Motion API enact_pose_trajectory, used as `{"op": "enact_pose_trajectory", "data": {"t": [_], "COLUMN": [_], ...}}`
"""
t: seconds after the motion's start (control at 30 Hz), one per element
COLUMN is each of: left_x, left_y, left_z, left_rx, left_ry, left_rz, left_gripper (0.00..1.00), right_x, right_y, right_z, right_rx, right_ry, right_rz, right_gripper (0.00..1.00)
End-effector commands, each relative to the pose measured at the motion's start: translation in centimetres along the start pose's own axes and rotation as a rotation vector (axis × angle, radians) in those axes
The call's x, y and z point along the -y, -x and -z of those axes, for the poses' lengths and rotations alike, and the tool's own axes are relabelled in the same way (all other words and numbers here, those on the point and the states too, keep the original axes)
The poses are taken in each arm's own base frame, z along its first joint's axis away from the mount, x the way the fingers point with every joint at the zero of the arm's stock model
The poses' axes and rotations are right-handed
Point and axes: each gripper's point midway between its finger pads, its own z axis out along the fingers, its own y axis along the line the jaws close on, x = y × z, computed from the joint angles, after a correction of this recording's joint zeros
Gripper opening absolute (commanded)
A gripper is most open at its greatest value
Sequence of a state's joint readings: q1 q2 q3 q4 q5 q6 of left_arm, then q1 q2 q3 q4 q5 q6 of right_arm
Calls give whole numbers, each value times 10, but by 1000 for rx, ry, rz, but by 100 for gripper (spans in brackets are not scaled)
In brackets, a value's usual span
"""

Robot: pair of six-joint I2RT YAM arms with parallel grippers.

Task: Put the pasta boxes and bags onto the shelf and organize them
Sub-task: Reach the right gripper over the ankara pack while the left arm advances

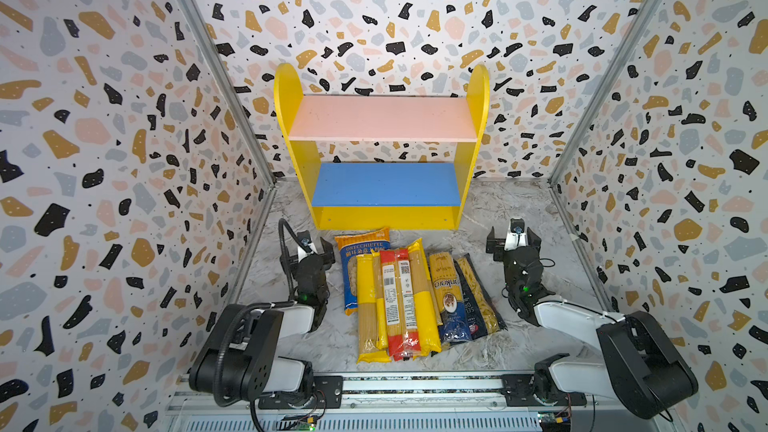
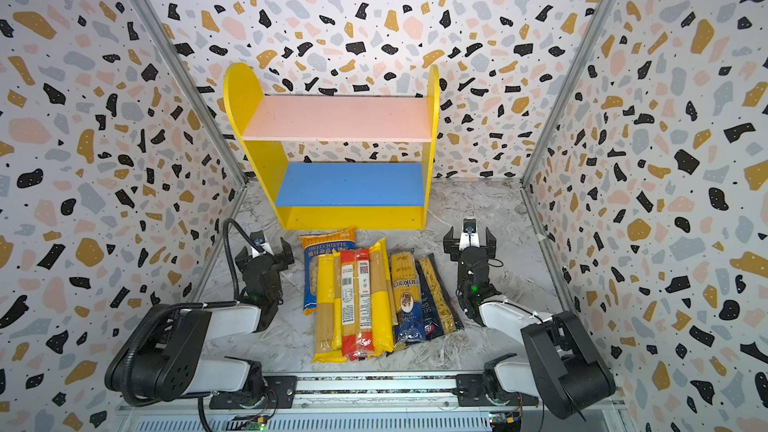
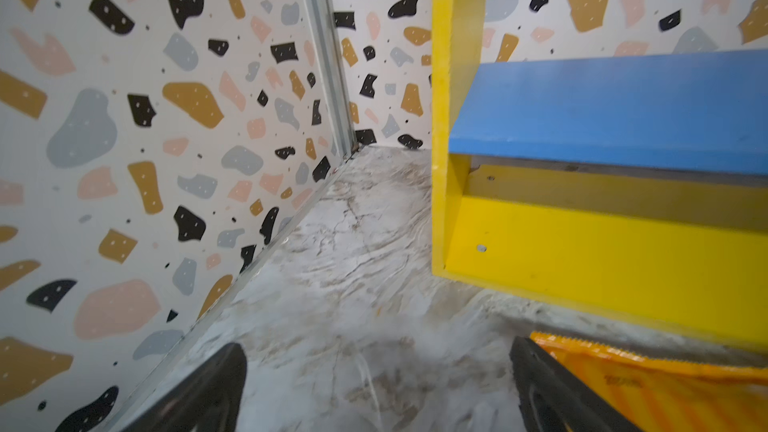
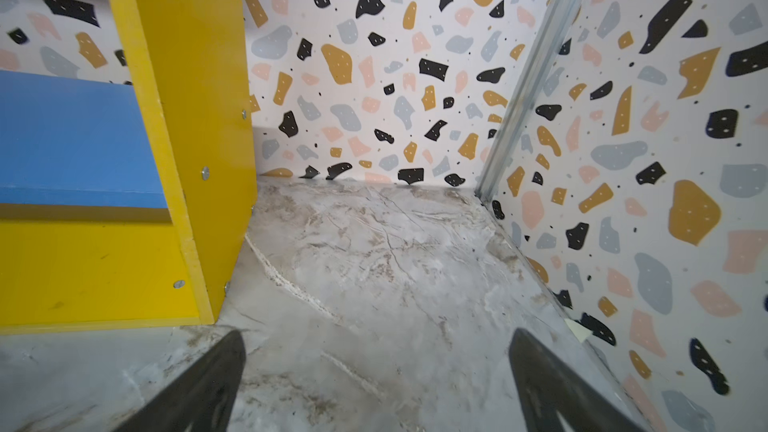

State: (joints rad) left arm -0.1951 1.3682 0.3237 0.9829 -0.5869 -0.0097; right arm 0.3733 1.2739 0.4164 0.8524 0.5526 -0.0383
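The shelf [image 1: 382,118] stands bare against the back wall, pink board above the blue one [image 2: 349,184]. In front of it the pasta packs lie side by side on the marble floor: an Orecchiette bag [image 1: 353,259], a yellow spaghetti pack [image 1: 368,309], a red one [image 1: 399,305], another yellow one [image 1: 426,297], a dark blue and gold pack [image 1: 446,292] and a navy bag [image 1: 478,297]. My left gripper [image 1: 307,246] hovers open just left of the Orecchiette bag [image 3: 665,384]. My right gripper [image 1: 513,238] is open, right of the row, over bare floor.
Patterned walls enclose the cell on three sides, close to both arms. The shelf's yellow side panel [image 3: 453,118] is near the left gripper [image 3: 378,351], and its other side panel [image 4: 199,76] is near the right gripper [image 4: 374,338]. A metal rail [image 1: 415,384] runs along the front.
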Motion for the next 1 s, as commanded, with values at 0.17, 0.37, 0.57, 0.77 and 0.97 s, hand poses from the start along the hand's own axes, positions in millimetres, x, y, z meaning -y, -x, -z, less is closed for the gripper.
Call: {"op": "enact_pose_trajectory", "data": {"t": [0.17,0.37,0.57,0.77,0.97], "left_x": [-14,-10,39,87,102], "left_y": [4,49,75,112,104], "left_z": [11,35,57,88,106], "left_rx": [3,94,54,13,-127], "left_ry": [74,116,128,-102,-280], "left_rz": [-3,131,66,92,157], "left_gripper": [99,99,100,100,100], "right_x": [15,11,-21,-67,-87], "right_y": [-7,20,29,20,18], "right_z": [3,9,18,44,85], "right_rx": [-91,-157,-386,-500,-542], "right_ry": [-42,-118,-44,216,369], "right_rz": [-25,-169,-140,-135,-121], "right_gripper": [99,99,99,99,98]}}
